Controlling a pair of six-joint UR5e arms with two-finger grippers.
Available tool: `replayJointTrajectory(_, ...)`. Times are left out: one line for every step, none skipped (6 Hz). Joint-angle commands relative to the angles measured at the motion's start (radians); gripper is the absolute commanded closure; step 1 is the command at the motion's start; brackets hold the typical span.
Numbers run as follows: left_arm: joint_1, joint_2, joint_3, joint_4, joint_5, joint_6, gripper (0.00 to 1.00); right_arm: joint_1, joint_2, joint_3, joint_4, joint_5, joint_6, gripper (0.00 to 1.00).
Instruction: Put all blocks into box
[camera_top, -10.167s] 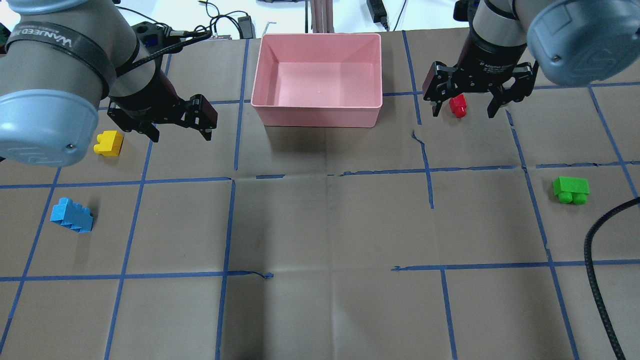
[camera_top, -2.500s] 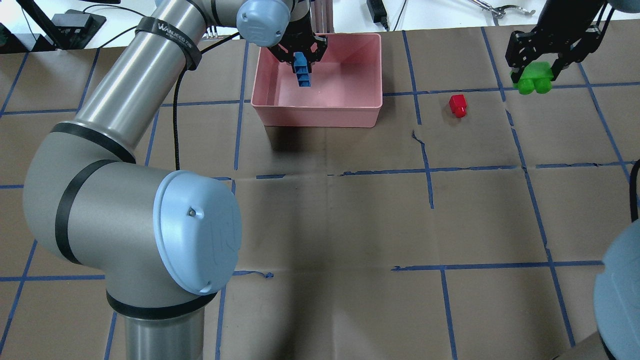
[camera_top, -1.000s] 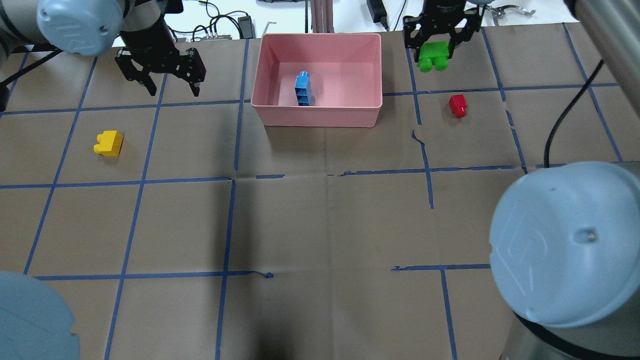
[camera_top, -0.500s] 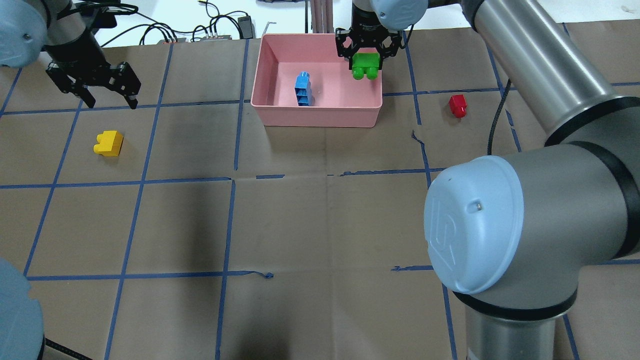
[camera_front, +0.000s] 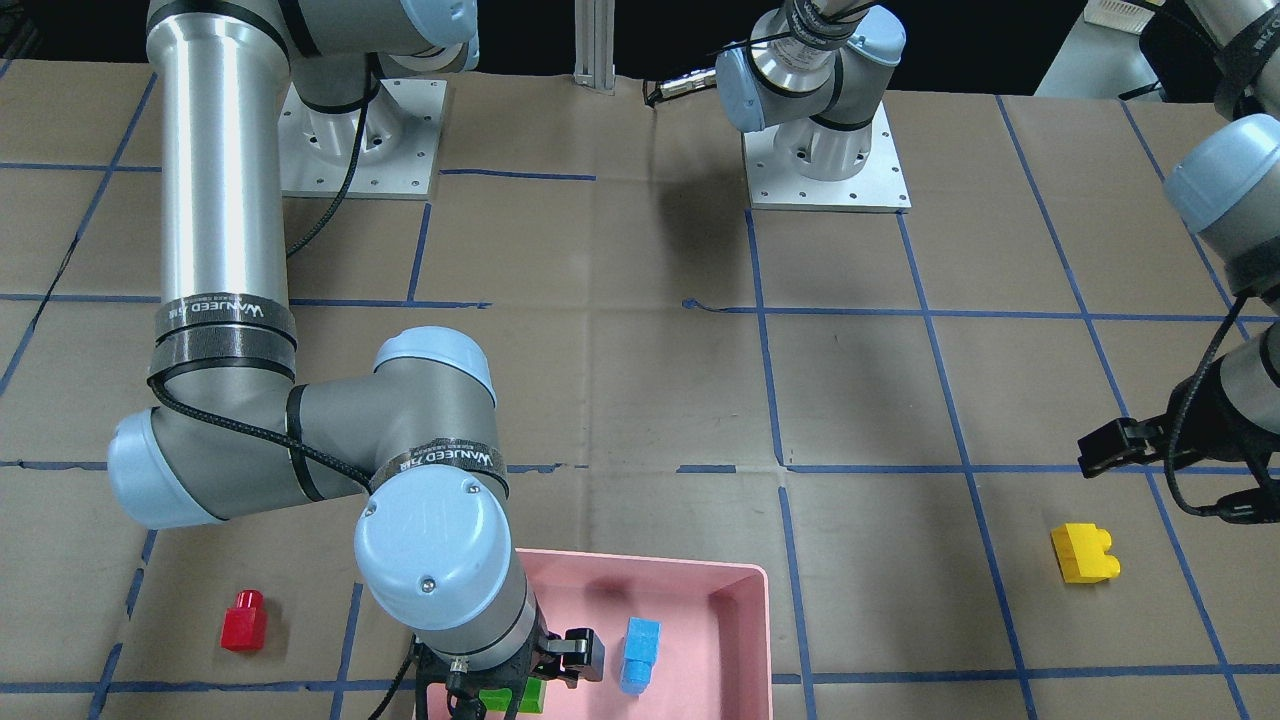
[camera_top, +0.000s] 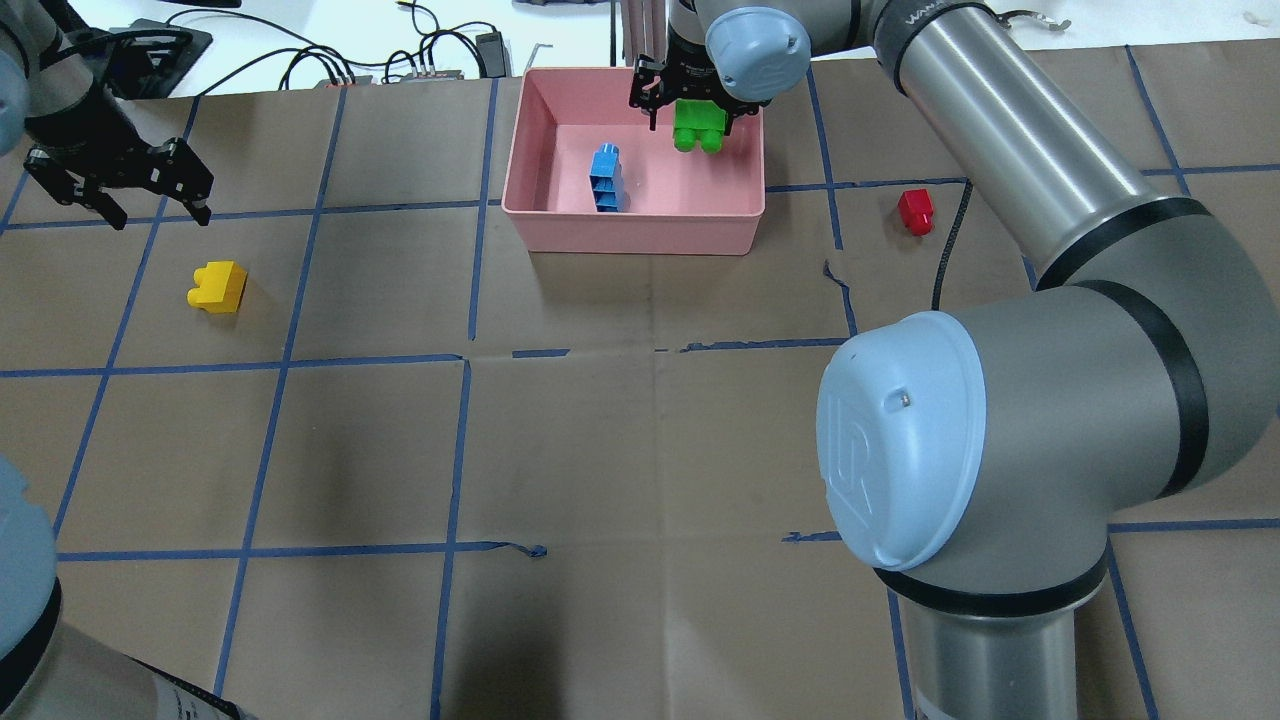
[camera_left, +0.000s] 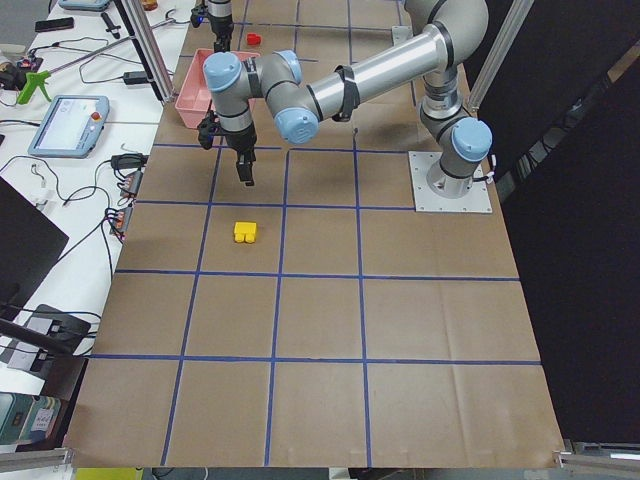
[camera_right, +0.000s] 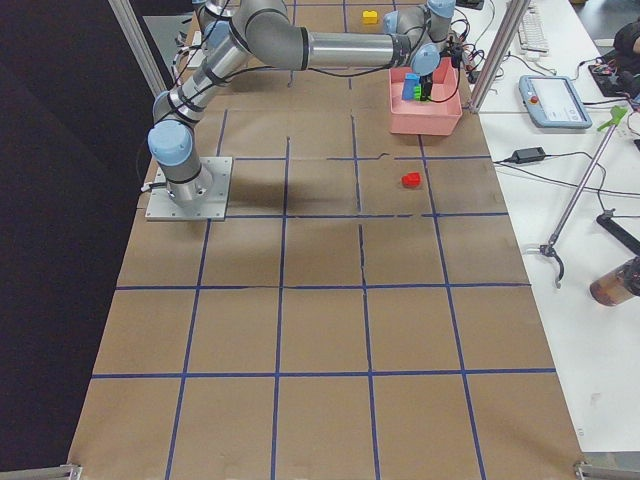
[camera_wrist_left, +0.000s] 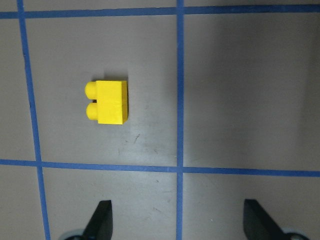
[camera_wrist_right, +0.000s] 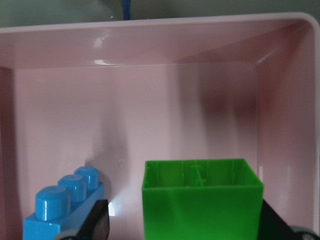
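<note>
The pink box stands at the table's far middle. The light blue brick lies inside it. My right gripper hangs in the box's right part. In the right wrist view its fingers stand wide apart around the green brick, with a gap on the left side, so it is open. The yellow brick lies on the table at left, and my open, empty left gripper hovers just beyond it. The red brick lies right of the box.
The table is brown paper with a blue tape grid. My right arm's big elbow reaches across the right half. Cables and gear lie beyond the far edge. Both arm bases stand at the robot's side.
My right gripper moved left, further over the box, and its fingers have come off the green brick. My left gripper moved further left, near the yellow brick.
</note>
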Motion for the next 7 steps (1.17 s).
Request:
replayJointTrajectory(0.024,-0.074,0.008,0.082,-0.003,-0.002,0.04,-0.001,-0.003,0.038,-0.026,0.001,0.003,0.0)
replayJointTrajectory(0.031,-0.109,-0.004,0.151,-0.013,0.001,0.04,0.001,-0.005,0.065,-0.025,0.049,0.001,0.0)
replayJointTrajectory(0.057,-0.137,-0.013,0.175,-0.041,0.009,0.05,0.001,-0.003,0.071,-0.02,0.17,-0.002,0.0)
replayJointTrajectory(0.062,-0.167,-0.007,0.22,-0.041,0.024,0.07,-0.001,-0.008,0.069,-0.012,0.156,-0.041,0.0)
replayJointTrajectory(0.065,-0.198,-0.015,0.285,-0.041,0.118,0.07,0.001,-0.006,0.068,-0.011,-0.008,-0.142,0.0)
replayJointTrajectory(0.067,-0.207,-0.021,0.297,-0.045,0.119,0.08,-0.001,-0.013,0.065,-0.003,-0.022,-0.149,0.0)
replayJointTrajectory(0.067,-0.232,-0.027,0.311,-0.068,0.122,0.08,-0.007,-0.041,0.063,0.043,0.005,-0.149,0.0)
